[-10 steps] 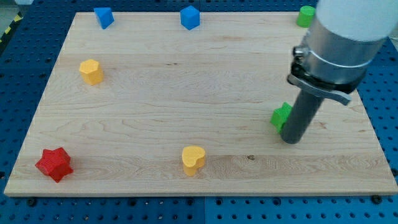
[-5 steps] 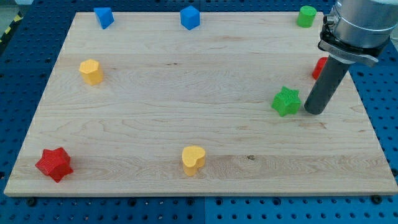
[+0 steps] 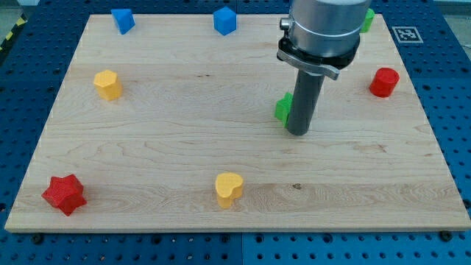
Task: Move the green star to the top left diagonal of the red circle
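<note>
- Camera view: the rod drops from the arm's grey housing, and my tip (image 3: 297, 133) sits on the board (image 3: 184, 147) a little right of centre.
- There are no jaws on this rig, so nothing to call spread, pressed together or pinching; the rod only shoves.
- The green star (image 3: 282, 108) is at the tip's left, touching or almost touching the rod and half hidden behind it, so only its left part shows.
- The red circle (image 3: 383, 82) stands well apart to the tip's right and slightly toward the view's top.
- My reading: the tip stands on the star's right side, the side from which a push sends it left. The star is now left of the circle but lower in the view, so it is not yet on the top-left diagonal. It would need pushing from its lower side toward the view's top.
- Count of greens: 2, the star and a green block (image 3: 366, 20) peeking out behind the housing, shape unclear.
- Reds: 2, the circle and a red star (image 3: 63, 194) far to the tip's lower left.
- Blues: 2, a blue block (image 3: 122, 20) and a blue cube (image 3: 225, 20), both along the top edge.
- Yellows: 2, a yellow block (image 3: 107, 85) far left and a yellow heart (image 3: 229, 188) to the tip's lower left.
- That makes 8 blocks in all.
</note>
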Available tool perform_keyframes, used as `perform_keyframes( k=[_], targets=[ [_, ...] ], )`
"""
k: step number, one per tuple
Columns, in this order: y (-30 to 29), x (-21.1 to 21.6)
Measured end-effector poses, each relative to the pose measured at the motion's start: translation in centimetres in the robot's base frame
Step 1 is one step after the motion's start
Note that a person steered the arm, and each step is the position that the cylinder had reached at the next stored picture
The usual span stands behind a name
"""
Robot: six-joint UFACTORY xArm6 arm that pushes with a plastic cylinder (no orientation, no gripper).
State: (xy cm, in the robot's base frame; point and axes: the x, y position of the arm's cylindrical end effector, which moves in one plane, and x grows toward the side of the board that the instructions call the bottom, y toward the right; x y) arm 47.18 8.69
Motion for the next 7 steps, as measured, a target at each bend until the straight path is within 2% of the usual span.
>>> perform_keyframes(
  k=[1,3,4,6,7],
  targets=[
    [-0.7,-2.4],
    [-6.9,-6.4],
    [-7.3,-8.2],
    [-6.9,-6.1],
    [-6.8,-6.5]
  ],
)
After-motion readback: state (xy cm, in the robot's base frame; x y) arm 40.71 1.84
